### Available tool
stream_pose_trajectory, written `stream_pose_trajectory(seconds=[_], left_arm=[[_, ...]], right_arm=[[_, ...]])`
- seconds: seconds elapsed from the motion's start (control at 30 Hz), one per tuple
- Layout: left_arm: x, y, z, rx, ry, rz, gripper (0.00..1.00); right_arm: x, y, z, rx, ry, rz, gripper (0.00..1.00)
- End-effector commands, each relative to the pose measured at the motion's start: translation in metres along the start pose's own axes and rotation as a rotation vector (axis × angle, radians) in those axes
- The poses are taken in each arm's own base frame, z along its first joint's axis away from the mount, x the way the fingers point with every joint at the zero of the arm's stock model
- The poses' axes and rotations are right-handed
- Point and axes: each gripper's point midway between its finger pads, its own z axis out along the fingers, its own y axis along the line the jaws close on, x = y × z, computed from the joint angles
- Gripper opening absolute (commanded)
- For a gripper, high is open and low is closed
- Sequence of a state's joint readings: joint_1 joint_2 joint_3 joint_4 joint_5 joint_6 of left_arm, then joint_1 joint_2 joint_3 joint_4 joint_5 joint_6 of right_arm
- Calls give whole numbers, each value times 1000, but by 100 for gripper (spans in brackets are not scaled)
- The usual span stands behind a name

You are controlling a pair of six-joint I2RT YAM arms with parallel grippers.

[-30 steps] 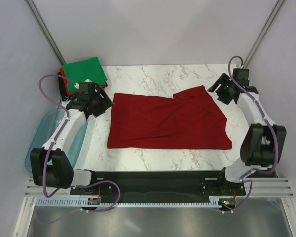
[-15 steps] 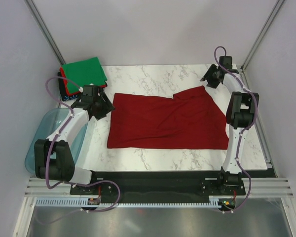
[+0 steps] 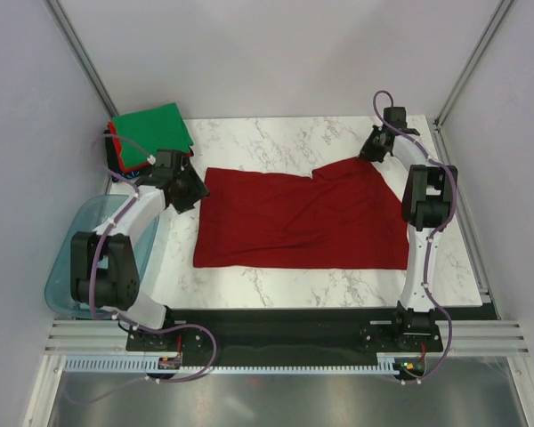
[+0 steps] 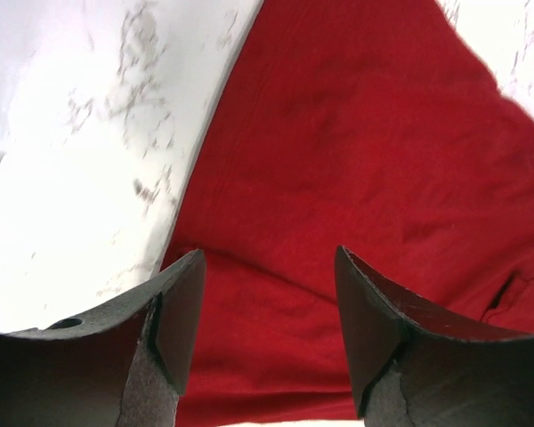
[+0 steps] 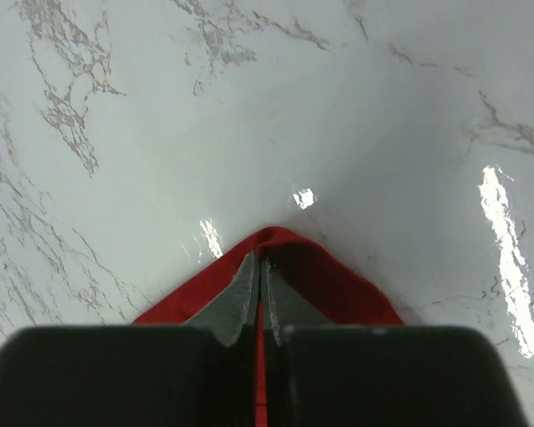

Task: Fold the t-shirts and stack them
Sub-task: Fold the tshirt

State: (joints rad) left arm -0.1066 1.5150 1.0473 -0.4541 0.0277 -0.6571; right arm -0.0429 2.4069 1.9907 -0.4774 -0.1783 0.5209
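Note:
A large dark red t-shirt lies spread flat across the middle of the marble table. My right gripper is at its far right corner, jaws pinched shut on the cloth tip in the right wrist view. My left gripper hovers at the shirt's far left corner with its jaws open; red cloth shows between and beyond its fingers. Folded t-shirts, bright green on top with red and dark edges under it, are piled at the far left corner.
A translucent teal plastic tub stands on the table at its left edge beside the left arm. Grey walls close in on both sides. Bare marble lies beyond the shirt and along the near edge.
The right arm swung out to the shirt's far right corner and its jaws closed on the cloth. The left gripper shifted slightly towards the shirt's left corner, jaws still open.

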Motion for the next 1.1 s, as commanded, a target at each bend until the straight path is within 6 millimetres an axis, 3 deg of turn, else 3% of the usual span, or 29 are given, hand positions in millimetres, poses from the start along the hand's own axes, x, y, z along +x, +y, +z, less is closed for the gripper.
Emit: stream_pose_trajectory(seconds=[0.0,0.07,0.1,0.2,0.33,0.37,0.4,0.43,0.47,0.5,0.63,0.93,1.07], left_arm=[[-43,-25,9,32,-84,5,66],[-45,-26,32,7,-53,-2,65],[-61,-38,34,23,-75,2,63],[-80,-42,64,-31,-72,10,59],[-97,-48,100,-69,-55,27,56],[-113,-57,101,-63,-86,29,56],[-106,-50,122,-93,-56,30,56],[-104,-47,127,-118,-36,34,55],[-121,-56,126,-111,-68,33,54],[-113,-48,145,-145,-35,35,53],[-113,-46,161,-187,-8,29,52],[-86,-42,166,-240,35,54,49],[-80,-44,168,-234,53,62,29]], right_arm=[[-24,23,-26,-58,-72,-14,1],[-29,32,-37,-83,-83,-9,0],[-36,40,-50,-100,-104,-12,0],[-39,53,-70,-137,-114,-6,0],[-30,66,-92,-191,-93,-5,0],[-28,70,-97,-207,-89,-6,0],[-29,76,-109,-222,-102,-13,0],[-21,74,-110,-221,-88,-14,0],[-22,78,-119,-234,-97,-19,0],[-19,79,-123,-244,-94,-18,0],[-2,73,-131,-249,-73,-21,0],[9,69,-135,-246,-60,-21,0],[11,68,-135,-245,-55,-17,0]])
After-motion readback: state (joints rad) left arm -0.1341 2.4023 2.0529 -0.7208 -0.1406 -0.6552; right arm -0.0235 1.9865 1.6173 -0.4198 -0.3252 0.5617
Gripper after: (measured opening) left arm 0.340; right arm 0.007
